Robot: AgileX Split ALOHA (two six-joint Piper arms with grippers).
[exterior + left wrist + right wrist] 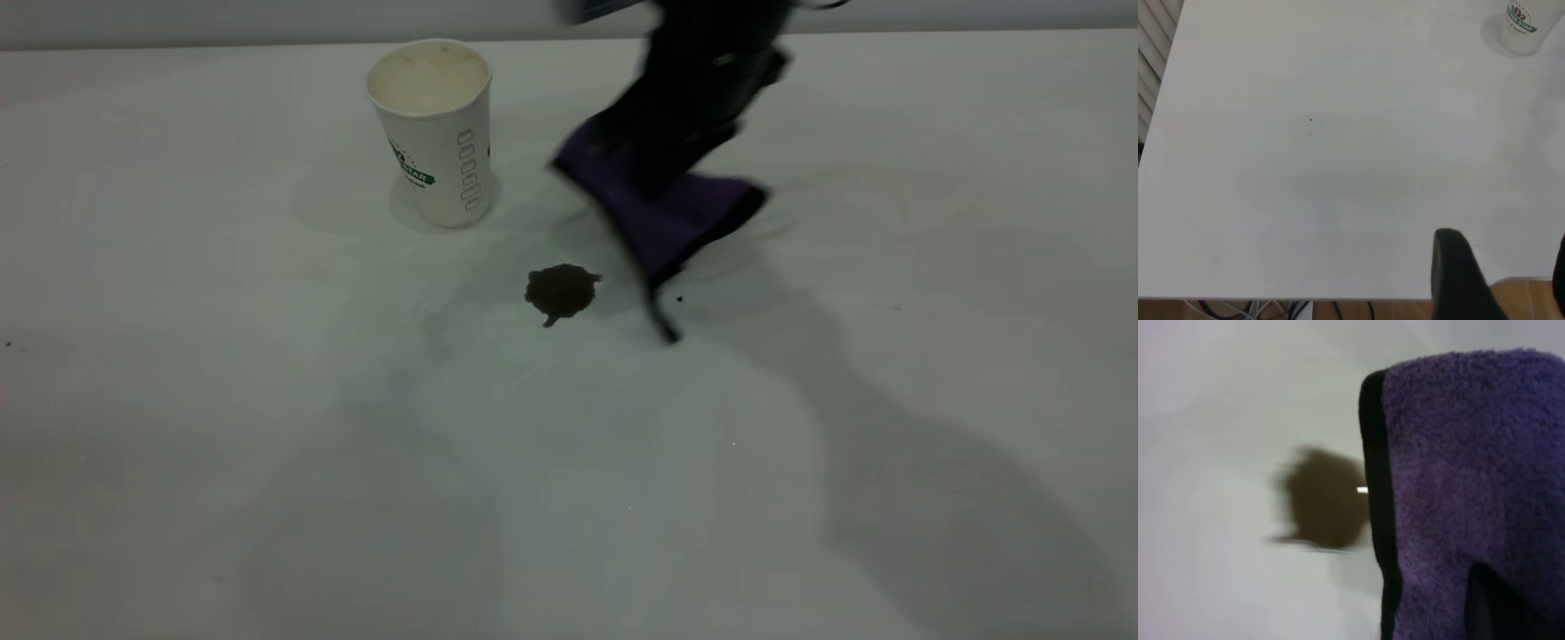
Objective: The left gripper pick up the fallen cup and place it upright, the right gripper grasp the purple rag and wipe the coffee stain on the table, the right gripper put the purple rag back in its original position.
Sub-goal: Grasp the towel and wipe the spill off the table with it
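The jaws of the right gripper [662,173] are closed on the purple rag [685,222], a small purple terry cloth with black edging, gripping it near its upper part. The cloth hangs below them, clear of the counter [267,444] or nearly so; its thin black loop [662,324] trails lowest and reaches close to the surface. In the right wrist view the rag [1471,493] fills the near field, and its black edge lies just beside the coffee stain [1328,507].

The coffee stain [560,292], a small dark brown roundish blotch, lies on the wide plain white counter just to the left arm's side of the hanging cloth. It appears untouched. A tiny black speck [679,300] lies apart from it, near the loop.

The white tapered paper cup with a green-banded logo [433,133] stands upright, mouth up, farther back on the counter and near the stain. The first step therefore appears done.

The jaws of the left gripper [1511,280] are parked over the counter's edge, well apart from the cup [1523,23]. Only one dark finger [1458,273] shows fully, but they are partly open.

Handling assessment: the rag is soft, light and limp. It will fold and drag, not push stiffly. A hold near the upper part of the cloth leaves enough material below to press flat onto the stain. The cup is light and easily tipped; the wiping stroke should stay clear of it.
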